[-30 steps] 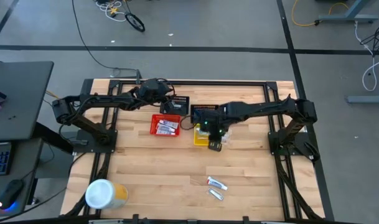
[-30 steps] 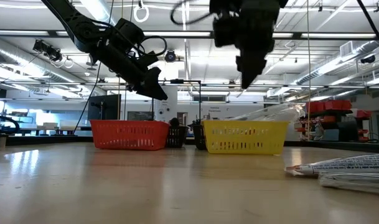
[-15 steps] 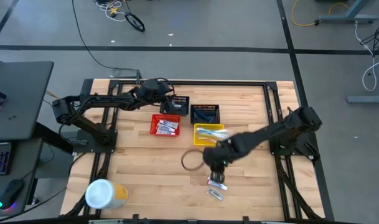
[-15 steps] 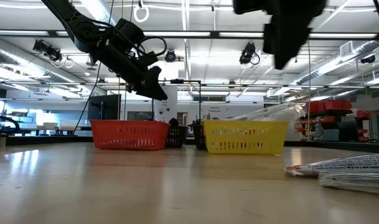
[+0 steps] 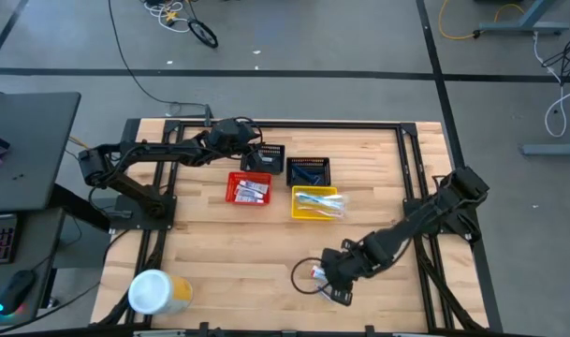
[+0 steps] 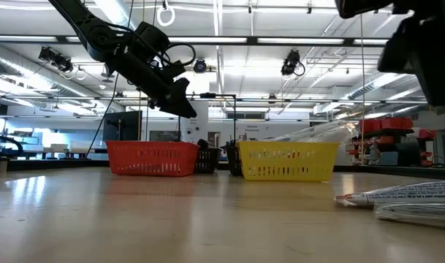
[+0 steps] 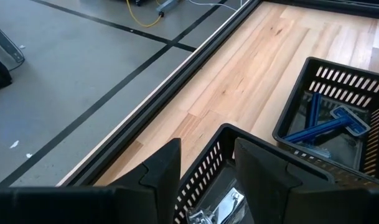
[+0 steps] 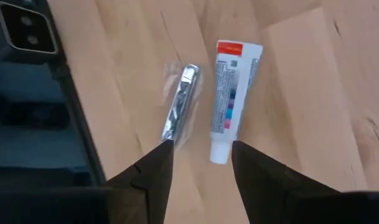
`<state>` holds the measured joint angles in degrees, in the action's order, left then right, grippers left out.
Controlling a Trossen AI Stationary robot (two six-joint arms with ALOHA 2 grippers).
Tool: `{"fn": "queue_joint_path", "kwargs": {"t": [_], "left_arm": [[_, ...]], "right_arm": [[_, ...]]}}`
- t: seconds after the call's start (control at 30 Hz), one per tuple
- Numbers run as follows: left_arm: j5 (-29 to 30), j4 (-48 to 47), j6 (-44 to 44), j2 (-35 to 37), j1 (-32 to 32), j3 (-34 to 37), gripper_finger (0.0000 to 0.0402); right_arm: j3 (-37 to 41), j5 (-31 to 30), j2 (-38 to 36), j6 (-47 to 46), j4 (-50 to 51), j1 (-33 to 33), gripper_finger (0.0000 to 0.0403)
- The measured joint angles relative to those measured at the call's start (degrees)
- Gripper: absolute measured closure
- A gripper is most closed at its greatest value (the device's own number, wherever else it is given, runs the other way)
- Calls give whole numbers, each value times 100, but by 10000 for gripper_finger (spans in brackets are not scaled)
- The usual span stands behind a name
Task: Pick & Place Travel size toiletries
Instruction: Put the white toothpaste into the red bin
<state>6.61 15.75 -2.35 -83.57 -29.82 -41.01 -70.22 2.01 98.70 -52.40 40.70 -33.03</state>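
Pick-up step: right tool (image 8: pixel 200 163) spread, poised over white tube (image 8: pixel 231 98) and wrapped nail clipper on tabletop (image 5: pixel 228 253); next, descend and pinch tube. Left tool (image 7: pixel 206 163) parted, empty, waiting above black baskets (image 7: pixel 329 124).

Overhead looks straight down; low looks level across the table (image 6: pixel 134 219); both show the yellow basket (image 5: pixel 314 203)

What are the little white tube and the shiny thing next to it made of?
The white tube looks like soft, smooth plastic: matte white with printed colours and a flat red crimped end. The shiny thing seems to be polished metal inside a clear plastic wrapper, since it glints like a mirror, though the wrapper blurs its outline.
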Motion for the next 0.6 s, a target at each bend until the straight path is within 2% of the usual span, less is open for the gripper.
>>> {"fn": "queue_joint_path", "kwargs": {"t": [0.17, 0.5, 0.6], "left_arm": [[2, 0, 20, 0, 0, 1, 242], [13, 0, 256, 0, 0, 0, 242], [21, 0, 258, 0, 0, 0, 242]], "right_arm": [[305, -503, 0, -199, -241, -245, 231], [1144, -604, 0, -117, -1072, -409, 231], [1435, -580, 0, 73, -1600, -414, 231]]}}
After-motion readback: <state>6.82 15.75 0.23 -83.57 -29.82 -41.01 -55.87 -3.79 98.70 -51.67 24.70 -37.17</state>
